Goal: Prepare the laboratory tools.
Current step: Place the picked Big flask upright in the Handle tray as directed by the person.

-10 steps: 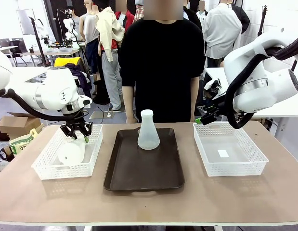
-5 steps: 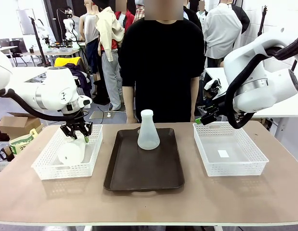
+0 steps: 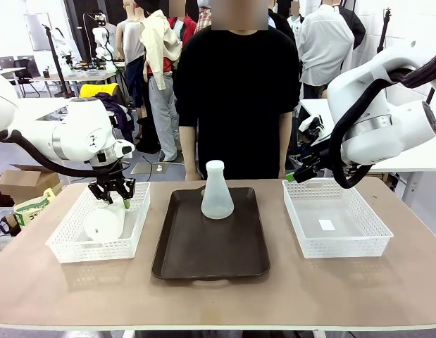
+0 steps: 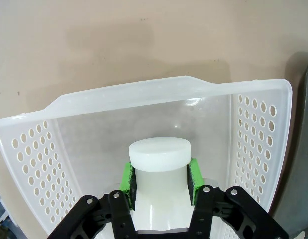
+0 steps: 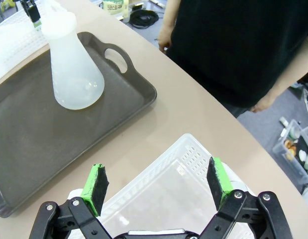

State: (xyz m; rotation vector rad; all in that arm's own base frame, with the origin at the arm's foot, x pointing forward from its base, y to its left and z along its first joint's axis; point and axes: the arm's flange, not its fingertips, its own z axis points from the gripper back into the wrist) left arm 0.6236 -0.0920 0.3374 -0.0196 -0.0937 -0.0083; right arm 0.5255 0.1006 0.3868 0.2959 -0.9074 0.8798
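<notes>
Frosted flask [image 3: 217, 191] stands upright on tray [image 3: 203, 260]; second flask [image 4: 158, 169] sits in left basket [image 3: 70, 243], neck clamped by left end effector [image 3: 112, 191]. Right end effector [image 5: 158, 181] spread, idle.

frosted translucent plastic flasks [image 3: 217, 191], perforated glossy white baskets [image 3: 335, 218], matt dark tray [image 3: 210, 246].

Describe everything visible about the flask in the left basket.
The flask is frosted, translucent white plastic by its look, conical with a wide base and a narrow neck ending in a flat round rim. It lies on its side inside the white perforated basket. The left hand is shut on its neck, green pads pressed to both sides.
</notes>
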